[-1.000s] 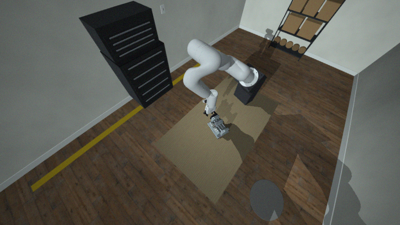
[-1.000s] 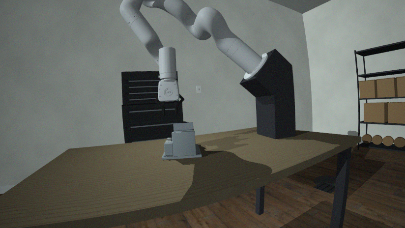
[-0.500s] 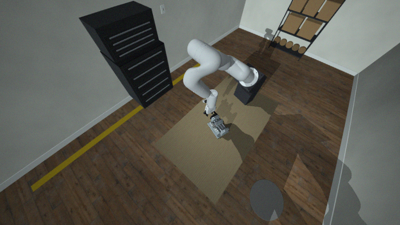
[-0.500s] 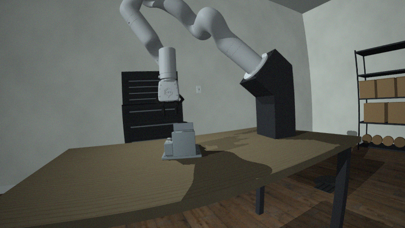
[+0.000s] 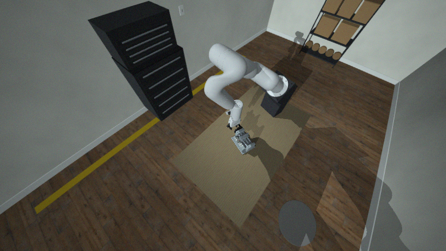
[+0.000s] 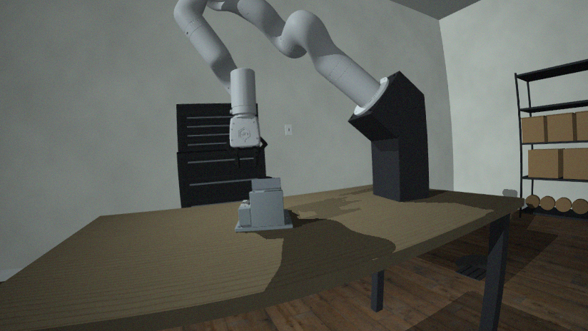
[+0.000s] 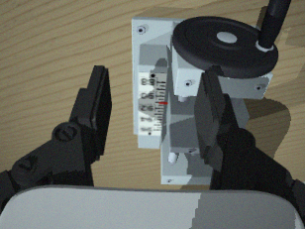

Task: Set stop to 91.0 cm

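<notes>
The black two-fingered jaws [image 5: 234, 127] [image 6: 247, 158] are standing released, partway apart, gripping nothing, above the grey metal stop fixture [image 5: 243, 142] [image 6: 266, 207] [image 7: 185, 133]. The fixture is resting on the pale wood-grained counter [image 5: 215, 162] [image 6: 164, 262] [image 7: 59, 44]. At one end it is carrying a round black handwheel [image 7: 203, 44] with a pale hub and a black upright handle [image 7: 273, 21]. A red pointer [image 7: 162, 103] is lying across a white scale [image 7: 152, 110], whose blurred numbers are staying unreadable.

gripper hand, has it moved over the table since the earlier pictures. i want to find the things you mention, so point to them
No, the hand [image 5: 234, 127] [image 6: 247, 164] [image 7: 153, 87] has not visibly moved; it keeps its place against the dark drawer cabinet [image 6: 220, 164] in the exterior view.
</notes>
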